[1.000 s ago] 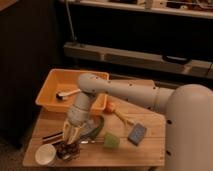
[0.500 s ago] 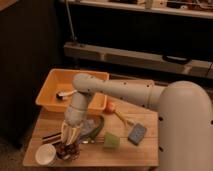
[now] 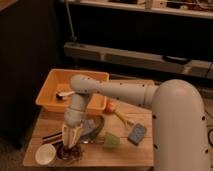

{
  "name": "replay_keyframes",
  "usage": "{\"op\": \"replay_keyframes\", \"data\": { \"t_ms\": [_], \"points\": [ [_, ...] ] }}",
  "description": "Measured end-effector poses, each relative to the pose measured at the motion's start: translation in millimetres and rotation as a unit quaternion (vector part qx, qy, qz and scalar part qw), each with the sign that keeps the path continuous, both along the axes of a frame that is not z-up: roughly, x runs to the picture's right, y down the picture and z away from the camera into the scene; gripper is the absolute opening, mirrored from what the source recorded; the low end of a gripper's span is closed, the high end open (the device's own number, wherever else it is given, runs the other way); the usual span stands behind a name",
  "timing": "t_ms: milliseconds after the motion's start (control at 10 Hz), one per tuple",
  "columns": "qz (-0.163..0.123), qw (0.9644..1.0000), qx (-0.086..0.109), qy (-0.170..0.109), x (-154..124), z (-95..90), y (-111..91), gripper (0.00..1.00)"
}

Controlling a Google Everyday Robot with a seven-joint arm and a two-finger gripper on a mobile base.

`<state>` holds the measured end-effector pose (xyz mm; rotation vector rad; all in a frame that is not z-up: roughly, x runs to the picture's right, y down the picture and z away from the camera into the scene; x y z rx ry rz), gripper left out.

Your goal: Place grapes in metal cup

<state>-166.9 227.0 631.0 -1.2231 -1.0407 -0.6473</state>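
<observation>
The arm reaches in from the right of the frame, bends at an elbow near the centre, and slopes down to the lower left, so that the tool points at a slant towards the front left corner of the tabletop. That slanted pose still allows a drop from above: a cup opens upward, and a straight descent keeps the load over the opening.

Directly beneath the tool sits a small dark round shape that I take to be the metal cup. Dark reddish lumps at its near edge look like the grapes; I cannot tell whether they are inside the cup, on its rim, or on the wood just beside it. Whether the tool is apart or clamped on the fruit cannot be told either, since the tip merges with the dark cup below it.

The white cup stands just left of the metal one, close enough that a slight drift leftward would put the fruit in the wrong vessel. To the right lie a grey-green bowl-like item, a green block and a blue-grey pad, all apart from the tool. An orange bin occupies the upper left of the tabletop, with an orange-red fruit just off its right side.

Judging by the tool's position over the cup, the task appears to be at or near the release.
</observation>
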Motion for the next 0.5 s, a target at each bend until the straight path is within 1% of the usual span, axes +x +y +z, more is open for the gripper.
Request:
{"op": "replay_keyframes", "data": {
  "t_ms": [200, 400, 500],
  "points": [
    [0.005, 1.0, -0.002, 0.0, 1.1, 0.7, -0.1, 0.74],
    [0.025, 0.9997, -0.001, -0.007, -2.6, 0.3, -2.3, 0.74],
    [0.03, 0.9995, 0.0, -0.006, -1.2, 0.7, -3.5, 0.74]
  ]
}}
